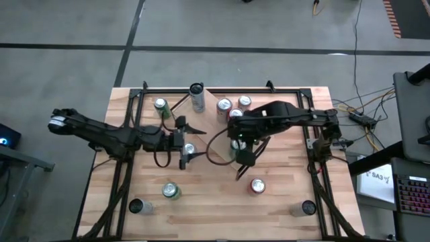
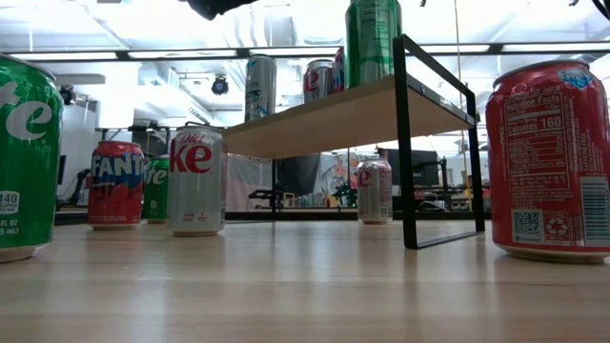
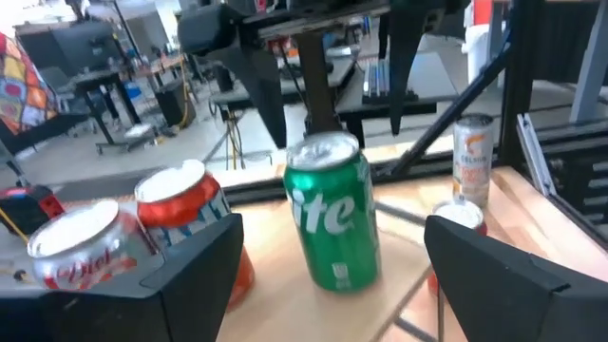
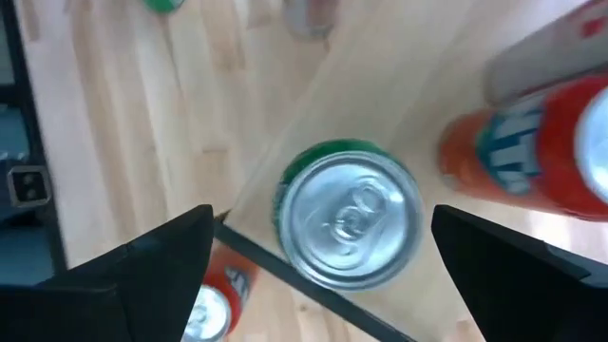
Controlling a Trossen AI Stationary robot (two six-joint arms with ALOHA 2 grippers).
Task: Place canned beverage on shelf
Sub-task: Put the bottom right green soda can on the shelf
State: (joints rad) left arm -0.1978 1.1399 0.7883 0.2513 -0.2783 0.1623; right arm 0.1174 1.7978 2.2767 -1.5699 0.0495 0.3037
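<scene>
Right wrist view: the right jaws were seen spread wide above the green can, which stood upright on the shelf between them, ungripped. The left jaws were spread, facing it.

Grey concrete floor crossed by dark lines; cables trail beside a desk with a keyboard; bright ceiling lights; cluttered workbenches behind.
</scene>
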